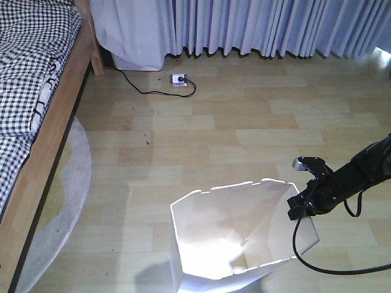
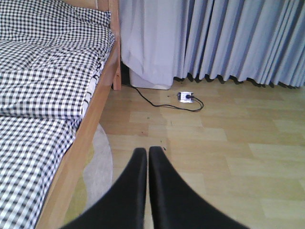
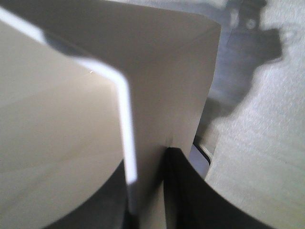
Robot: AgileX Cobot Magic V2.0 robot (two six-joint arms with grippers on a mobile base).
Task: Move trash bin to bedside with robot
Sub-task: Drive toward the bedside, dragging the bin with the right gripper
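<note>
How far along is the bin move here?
Done: the right gripper grips the bin by its rim. In hand: getting it to the bed, with floor and a round rug between them. Left: setting the bin beside the bed and letting go. The left gripper is shut, empty.

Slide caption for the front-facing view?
Black right gripper pinches the rim of the white faceted plastic trash bin; light wooden bed frame with checked bedding at frame left.

The right arm (image 1: pixel 357 171) is slim and black, with a small silver-grey block (image 1: pixel 308 163) near its wrist and a black cable (image 1: pixel 295 241) looping below, while the left gripper (image 2: pixel 147 150) has two smooth black fingers (image 2: pixel 136 191) tapering to rounded tips.
</note>
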